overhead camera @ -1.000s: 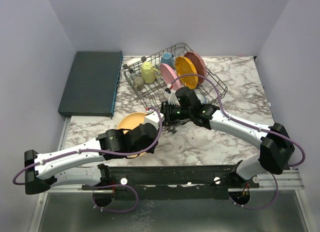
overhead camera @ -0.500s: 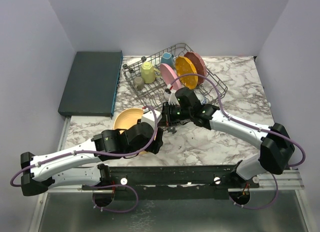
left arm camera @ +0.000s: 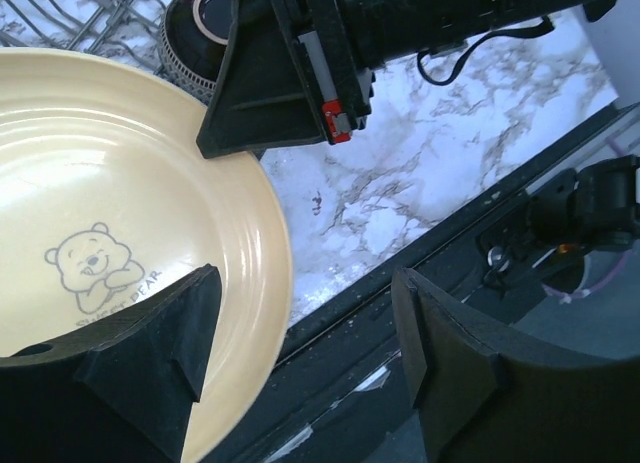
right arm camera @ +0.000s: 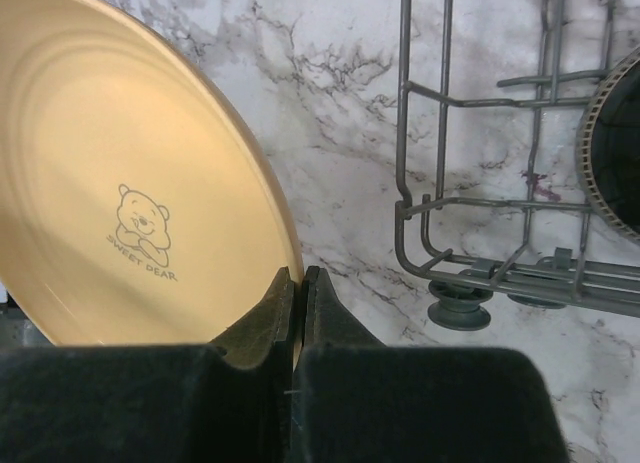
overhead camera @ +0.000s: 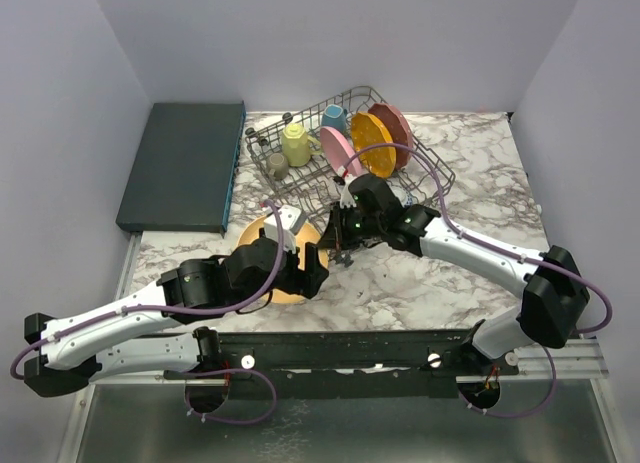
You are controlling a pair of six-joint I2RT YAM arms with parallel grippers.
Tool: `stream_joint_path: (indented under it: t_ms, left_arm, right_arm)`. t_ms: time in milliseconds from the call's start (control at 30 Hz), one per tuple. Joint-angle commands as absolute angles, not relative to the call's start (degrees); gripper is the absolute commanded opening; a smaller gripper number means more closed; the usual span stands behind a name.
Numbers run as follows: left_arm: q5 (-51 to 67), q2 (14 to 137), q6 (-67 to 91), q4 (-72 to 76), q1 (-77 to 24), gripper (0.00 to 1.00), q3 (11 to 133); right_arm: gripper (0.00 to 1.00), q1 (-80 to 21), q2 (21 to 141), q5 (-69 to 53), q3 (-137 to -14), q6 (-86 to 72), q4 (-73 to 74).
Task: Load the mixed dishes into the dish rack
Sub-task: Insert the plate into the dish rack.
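A: Right gripper (right arm camera: 295, 283)?

B: Shut tight on the thin rim of the tan plate (right arm camera: 120, 163). Bear picture (right arm camera: 143, 233) facing up.

A: And the left gripper (left arm camera: 300, 328)?

B: Stood wide open. One finger over the plate, the other out past its edge. Held nothing.

A: Place of the plate?

B: Low over the table (right arm camera: 330, 83), just in front of the dish rack (right arm camera: 440, 213). Not in it yet.

A: Best way to go on from there?

B: Looked best to keep that pinch firm, with only a little bit of rim held. Looked wise to slide the left gripper back first, clear of the edge. Then needed to tip the plate up on its side and lift it over the near wires. Seemed good to aim for a free row near the pink plate (overhead camera: 335, 148), away from the dark bowl (left arm camera: 195, 23) at the rack's near corner.

A: Any danger?

B: Could have slipped, or bumped the wires, if rushed.
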State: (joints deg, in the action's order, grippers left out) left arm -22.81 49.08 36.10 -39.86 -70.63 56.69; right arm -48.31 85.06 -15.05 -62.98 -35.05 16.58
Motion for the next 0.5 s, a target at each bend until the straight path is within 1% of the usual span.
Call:
stream_joint_path:
  t_ms: [0, 200, 467]
  left_arm:
    - [-24.4, 47.3, 37.1, -37.4, -70.9, 0.75, 59.2]
    - [-25.2, 46.1, 37.3, -37.3, -70.9, 0.77, 59.5]
    - [-25.7, 44.8, 37.9, -37.2, -70.8, 0.79, 57.6]
  right_arm:
    - [0.0, -48.6, 83.1, -8.5, -67.3, -32.3, 20.0]
    - [0.0, -48.6, 82.4, -0.3, -71.0, -29.2, 25.0]
    - [0.0, -48.6, 82.5, 14.4, -78.4, -24.2, 32.1]
